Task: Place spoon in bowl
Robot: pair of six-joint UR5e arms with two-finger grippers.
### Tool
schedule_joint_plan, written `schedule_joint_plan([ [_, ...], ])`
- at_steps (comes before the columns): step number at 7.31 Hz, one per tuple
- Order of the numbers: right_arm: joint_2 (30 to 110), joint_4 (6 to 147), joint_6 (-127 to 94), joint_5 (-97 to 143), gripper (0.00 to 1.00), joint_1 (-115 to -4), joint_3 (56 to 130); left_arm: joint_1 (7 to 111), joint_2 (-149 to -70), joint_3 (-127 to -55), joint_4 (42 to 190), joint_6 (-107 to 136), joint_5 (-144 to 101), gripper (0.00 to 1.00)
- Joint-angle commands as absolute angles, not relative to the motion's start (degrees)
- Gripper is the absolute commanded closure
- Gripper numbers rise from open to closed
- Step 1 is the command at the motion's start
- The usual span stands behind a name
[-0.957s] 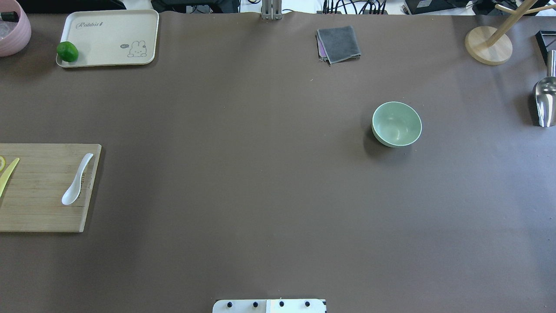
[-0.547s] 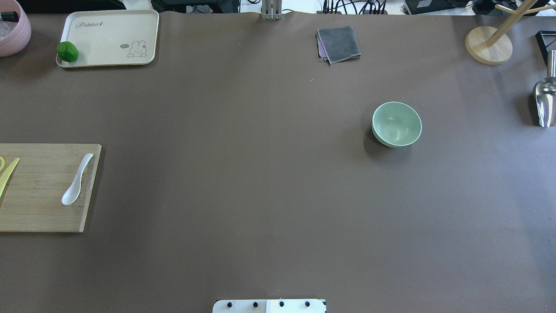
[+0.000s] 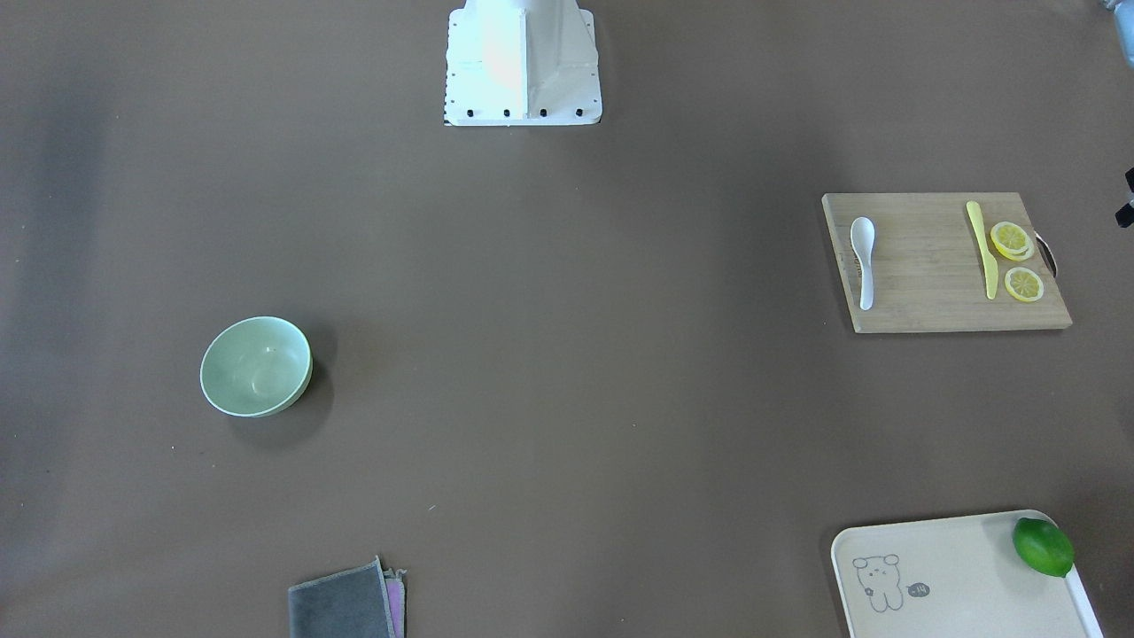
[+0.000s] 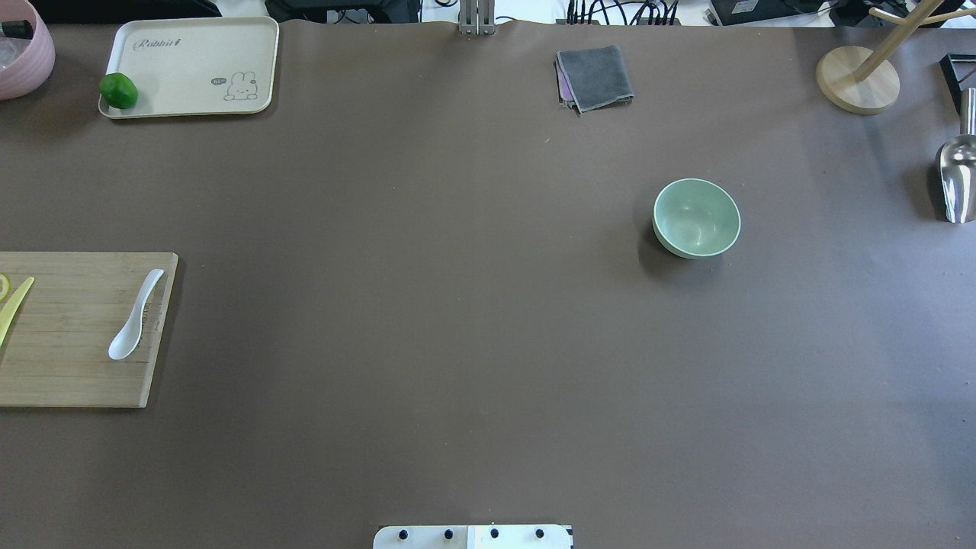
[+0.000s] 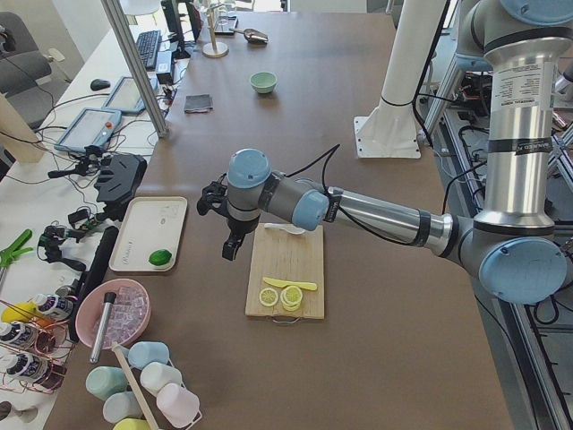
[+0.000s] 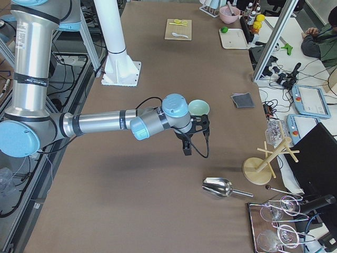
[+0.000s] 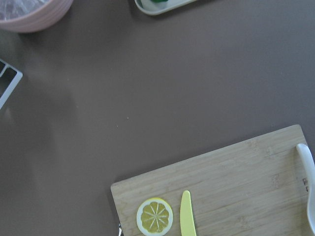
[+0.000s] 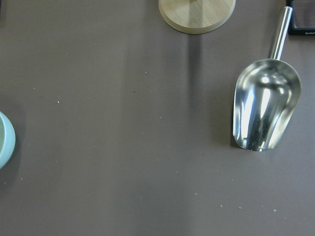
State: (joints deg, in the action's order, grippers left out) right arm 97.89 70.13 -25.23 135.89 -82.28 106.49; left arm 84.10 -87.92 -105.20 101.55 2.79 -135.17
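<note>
Fingers first: wide apart on either gripper, and nothing is gripped
Catching the left gripper (image 5: 231,248) only from the side, hanging tips-down over bare table (image 4: 457,343) by the left edge, just off the wooden board (image 4: 69,366). Same story for the right gripper (image 6: 186,149), side-on only, hovering tips-down close to the bowl (image 4: 696,217), on its side toward the metal scoop (image 4: 957,179) at the right edge. Now to the spoon (image 4: 135,316): flat on the board at the left edge, scoop end toward the robot, handle angled away, well clear of the yellow knife (image 3: 982,248) and lemon slices (image 3: 1013,241) at the board's outer end. And the bowl: upright on the right half, well apart from the spoon, nearer the far edge than the near one
</note>
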Motion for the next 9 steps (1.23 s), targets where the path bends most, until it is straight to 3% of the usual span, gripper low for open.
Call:
schedule_joint_plan([
  [1, 92.48, 69.09, -45.7, 128.81, 0.05, -71.07, 106.87, 84.02, -87.63, -105.29, 103.09, 4.91, -135.18, 0.01],
  [3, 90.19, 62.43, -62.59, 119.49, 0.1, -59.56, 106.88, 84.02, -87.36, -105.12, 103.1, 4.92, -135.18, 0.02],
  [5, 85.63, 62.31, -74.83, 106.5, 0.43, -47.52, 106.09, 84.02, -87.36, -105.12, 103.1, 4.92, -135.18, 0.01],
  [9, 82.0, 62.23, -78.22, 101.78, 0.44, -42.89, 100.99, 84.02, -87.36, -105.12, 103.1, 4.83, -135.18, 0.01],
])
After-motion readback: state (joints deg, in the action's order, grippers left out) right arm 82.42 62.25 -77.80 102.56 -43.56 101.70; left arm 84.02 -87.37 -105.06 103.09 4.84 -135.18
